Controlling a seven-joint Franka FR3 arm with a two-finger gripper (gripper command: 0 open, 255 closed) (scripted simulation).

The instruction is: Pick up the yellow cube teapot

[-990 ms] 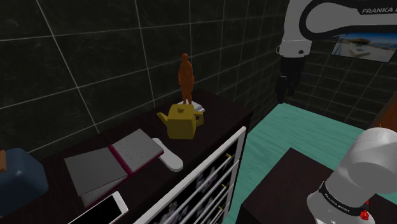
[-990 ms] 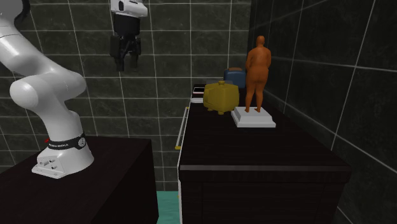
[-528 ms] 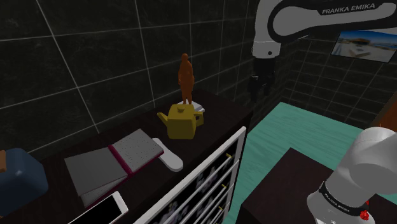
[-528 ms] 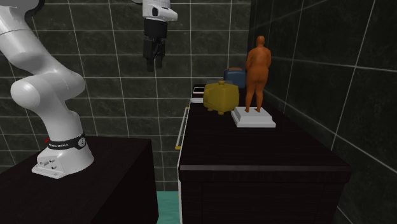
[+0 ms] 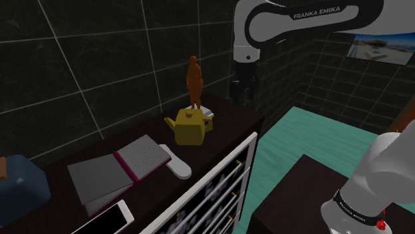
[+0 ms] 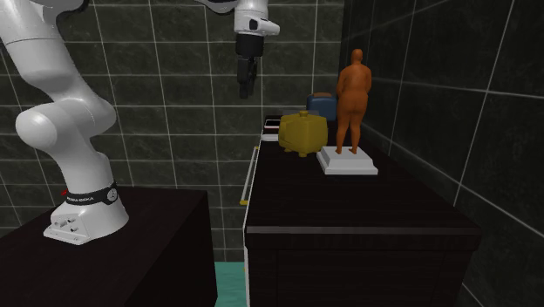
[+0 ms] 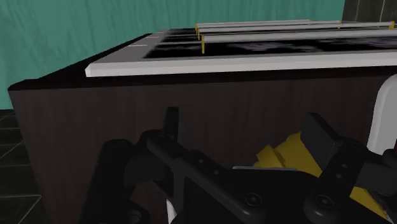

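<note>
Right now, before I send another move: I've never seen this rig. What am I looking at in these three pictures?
A white robot arm carries a black two-finger tool. One picture looks over its shoulder, one from the side, one from a camera on the hand. On the dark cabinet are a yellow teapot, an orange figurine, an open book and a white phone. The tool hangs in the air, apart from the teapot, open and holding nothing.
</note>
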